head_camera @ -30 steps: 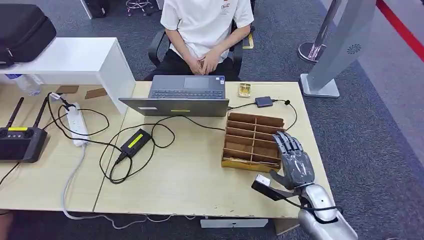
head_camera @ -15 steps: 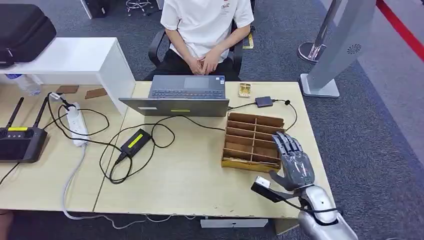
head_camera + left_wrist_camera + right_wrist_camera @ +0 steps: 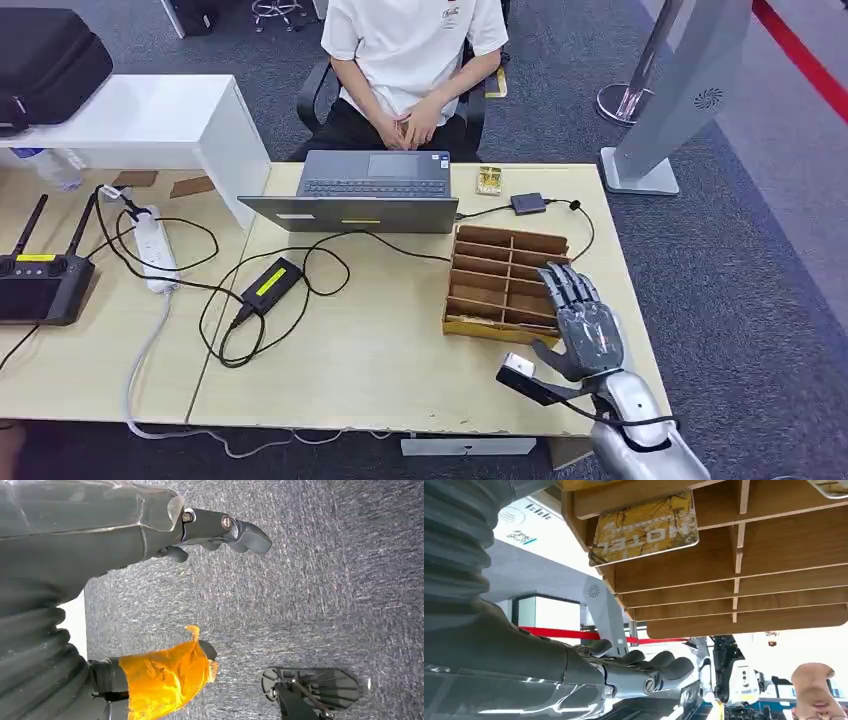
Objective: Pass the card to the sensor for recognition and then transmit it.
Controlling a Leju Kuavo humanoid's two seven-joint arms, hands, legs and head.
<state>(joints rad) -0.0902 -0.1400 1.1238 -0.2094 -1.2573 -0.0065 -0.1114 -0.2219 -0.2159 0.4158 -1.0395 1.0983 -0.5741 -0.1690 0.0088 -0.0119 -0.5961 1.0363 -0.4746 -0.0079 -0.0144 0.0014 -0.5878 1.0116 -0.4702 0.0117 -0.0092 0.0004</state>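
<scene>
Right hand (image 3: 585, 325) has crept a bit forward and left over the last second, so it's now over the near right corner of the wooden organizer (image 3: 500, 280).

Fingers are spread out flat with nothing in them. From the right wrist cam, a yellow card (image 3: 644, 527) marked HOTEL sits in one compartment of the organizer. Left hand (image 3: 220, 530) hangs above grey carpet (image 3: 325, 580), fingers loosely curled, holding nothing. Laptop (image 3: 355, 195) is further back on the desk (image 3: 380, 360).
</scene>
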